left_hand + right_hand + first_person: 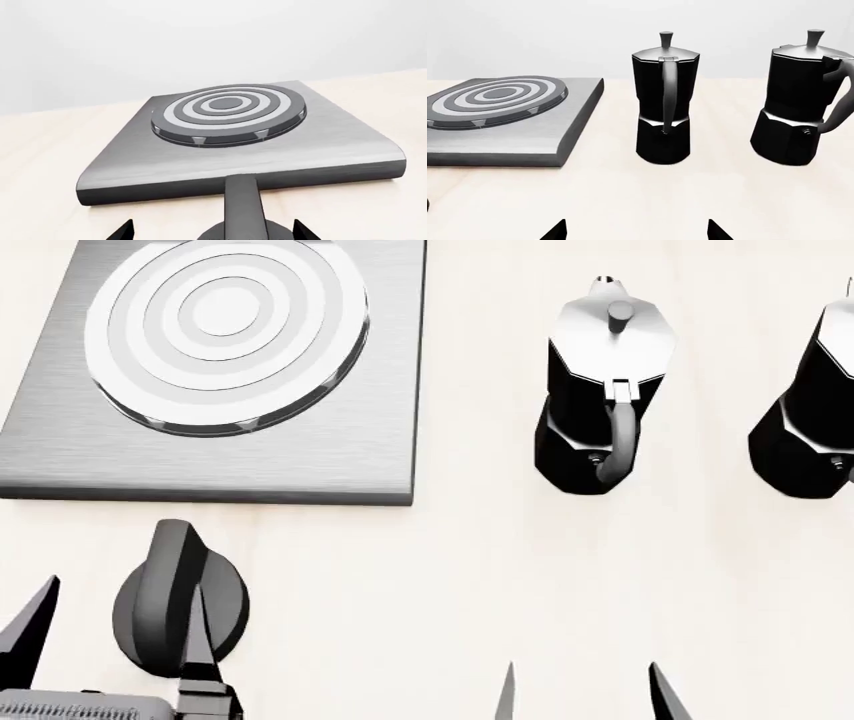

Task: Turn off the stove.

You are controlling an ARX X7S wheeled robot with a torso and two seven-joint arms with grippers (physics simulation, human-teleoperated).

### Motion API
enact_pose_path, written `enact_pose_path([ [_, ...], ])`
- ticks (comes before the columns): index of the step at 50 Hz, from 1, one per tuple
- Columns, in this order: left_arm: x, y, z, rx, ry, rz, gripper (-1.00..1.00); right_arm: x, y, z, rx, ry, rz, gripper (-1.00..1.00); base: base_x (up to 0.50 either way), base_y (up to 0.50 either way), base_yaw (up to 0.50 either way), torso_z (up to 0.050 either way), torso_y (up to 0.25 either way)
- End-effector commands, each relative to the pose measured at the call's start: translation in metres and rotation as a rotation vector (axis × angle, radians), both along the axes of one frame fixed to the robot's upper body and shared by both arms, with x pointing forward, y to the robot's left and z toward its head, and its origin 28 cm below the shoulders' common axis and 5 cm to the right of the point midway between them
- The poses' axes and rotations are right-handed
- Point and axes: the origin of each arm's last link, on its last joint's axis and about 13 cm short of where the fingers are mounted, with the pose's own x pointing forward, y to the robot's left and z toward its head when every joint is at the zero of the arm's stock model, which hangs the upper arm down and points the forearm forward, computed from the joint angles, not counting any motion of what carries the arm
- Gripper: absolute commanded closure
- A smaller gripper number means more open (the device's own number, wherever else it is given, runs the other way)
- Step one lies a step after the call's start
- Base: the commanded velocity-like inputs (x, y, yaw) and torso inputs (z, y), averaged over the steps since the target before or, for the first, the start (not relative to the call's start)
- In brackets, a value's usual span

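Observation:
The stove is a flat grey brushed-metal plate at the far left of the pale table, with a round burner of concentric rings. It also shows as the stove in the left wrist view and the stove in the right wrist view. Its black ridged knob lies on the table just in front of the plate. My left gripper is open, a fingertip on either side of the knob, not closed on it. My right gripper is open over bare table with nothing in it.
Two black-and-silver moka pots stand upright to the right of the stove: one moka pot near the middle, the other at the right edge. From the right wrist they show as the nearer pot and the farther pot, ahead of my right gripper.

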Motion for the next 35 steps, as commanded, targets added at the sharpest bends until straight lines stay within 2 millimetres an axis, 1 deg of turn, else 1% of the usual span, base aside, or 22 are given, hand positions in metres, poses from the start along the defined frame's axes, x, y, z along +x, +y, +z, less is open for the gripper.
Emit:
enact_pose_path([
  [1, 0.009, 0.004, -0.006, -0.001, 0.02, 0.029, -1.0, 0.0, 0.0, 0.0, -0.001, 0.001, 0.003, -1.0, 0.0, 0.0, 0.0, 0.0, 0.0],
  [5, 0.011, 0.004, -0.006, 0.004, 0.017, 0.03, -1.0, 0.0, 0.0, -0.001, -0.002, 0.003, 0.004, -1.0, 0.0, 0.0, 0.0, 0.0, 0.0],
  [14, 0.017, 0.006, -0.013, 0.002, 0.047, 0.041, -1.0, 0.0, 0.0, -0.001, -0.001, 0.003, 0.004, -1.0, 0.0, 0.0, 0.0, 0.0, 0.0],
  [23, 0.021, 0.008, -0.016, -0.004, 0.063, 0.051, -1.0, 0.001, 0.0, -0.001, -0.002, 0.003, 0.005, -1.0, 0.0, 0.0, 0.0, 0.0, 0.0],
  [35, 0.019, 0.008, -0.018, -0.006, 0.069, 0.055, -1.0, 0.0, 0.0, -0.001, -0.002, 0.002, 0.004, -1.0, 0.0, 0.0, 0.0, 0.0, -0.001],
])
